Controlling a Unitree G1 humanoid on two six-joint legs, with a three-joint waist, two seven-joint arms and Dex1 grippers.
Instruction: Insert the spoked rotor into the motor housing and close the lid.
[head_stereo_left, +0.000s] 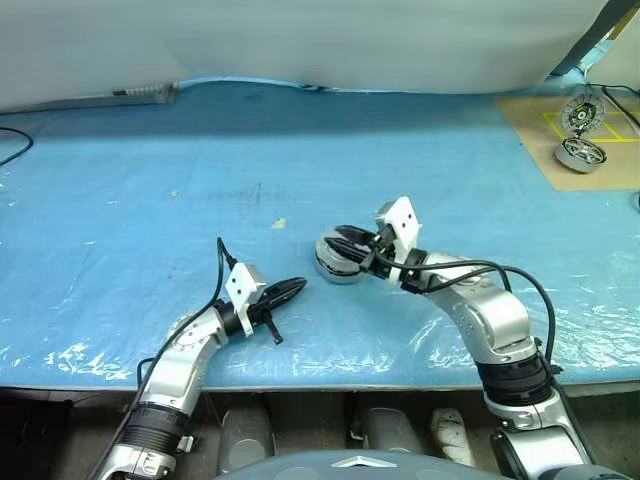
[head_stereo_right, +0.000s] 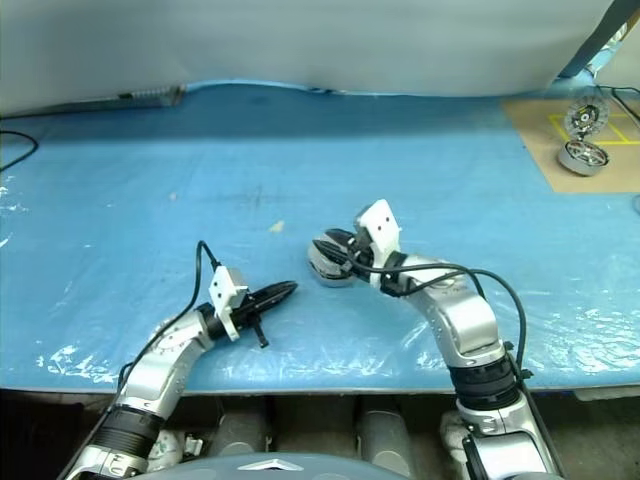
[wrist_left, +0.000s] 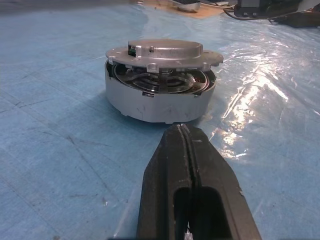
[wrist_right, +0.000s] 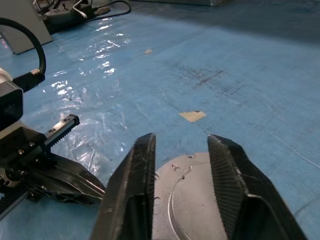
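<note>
Motor housing (wrist_left: 159, 97) sits centre frame on the blue sheet (head_stereo_left: 150, 180), a squat silver cup with its grey lid (wrist_left: 164, 51) down on top, slightly proud; through the gap, pale metal parts, rotor not clearly made out. In the head views my right gripper (head_stereo_left: 345, 247) covers much of the housing. Its fingers (wrist_right: 135, 185) stand apart just above the lid, holding nothing. My left gripper (head_stereo_left: 288, 290) is pressed together, empty, lower centre, near the housing.

Both arms are silver-grey with black ribbed joints, white wrist brackets, looping black cables, and black ridged jaws on each gripper.
</note>
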